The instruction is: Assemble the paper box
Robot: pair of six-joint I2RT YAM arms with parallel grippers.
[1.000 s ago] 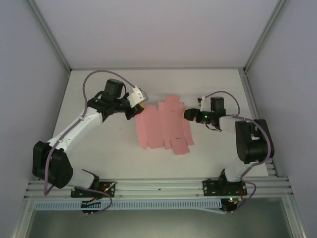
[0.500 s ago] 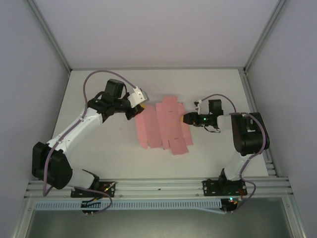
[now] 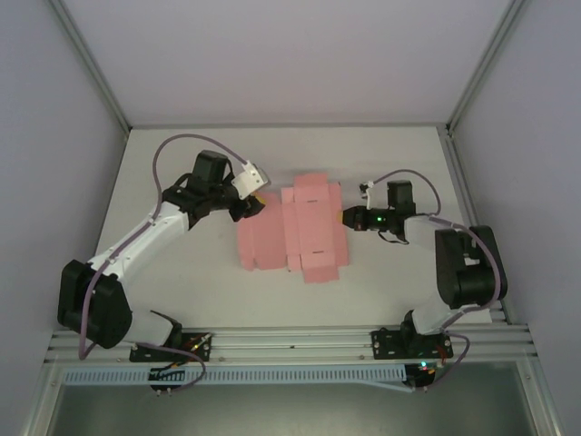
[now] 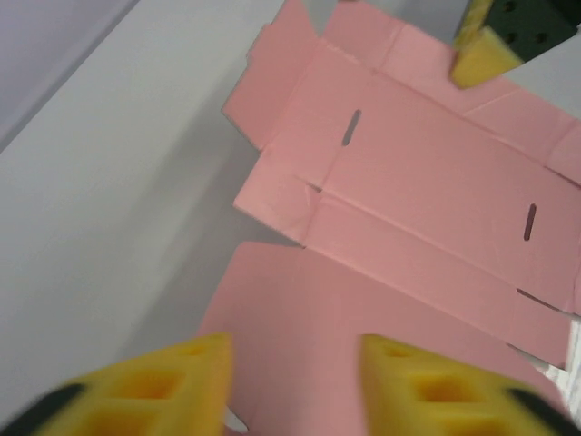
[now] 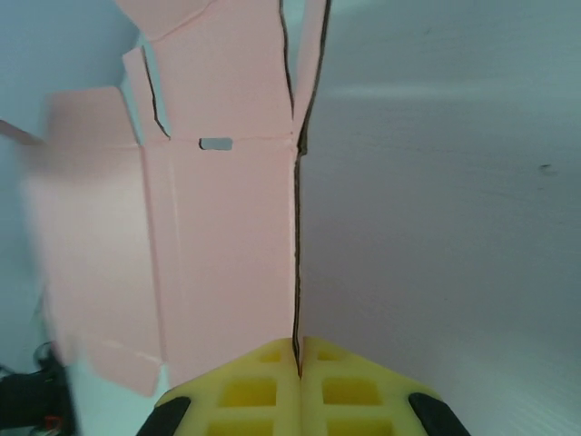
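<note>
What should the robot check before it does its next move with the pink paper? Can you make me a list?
1. Is the right gripper pinching the paper box? ok, it is shut on the sheet's edge.
2. Is the left gripper open? ok, jaws apart above the sheet, holding nothing.
3. Is the sheet folded into a box shape? not ok, its flaps are spread out.
4. Is the sheet fully on the table? not ok, its right edge is held up.
5. Will the pinch hold when the arm pulls? cannot tell.
</note>
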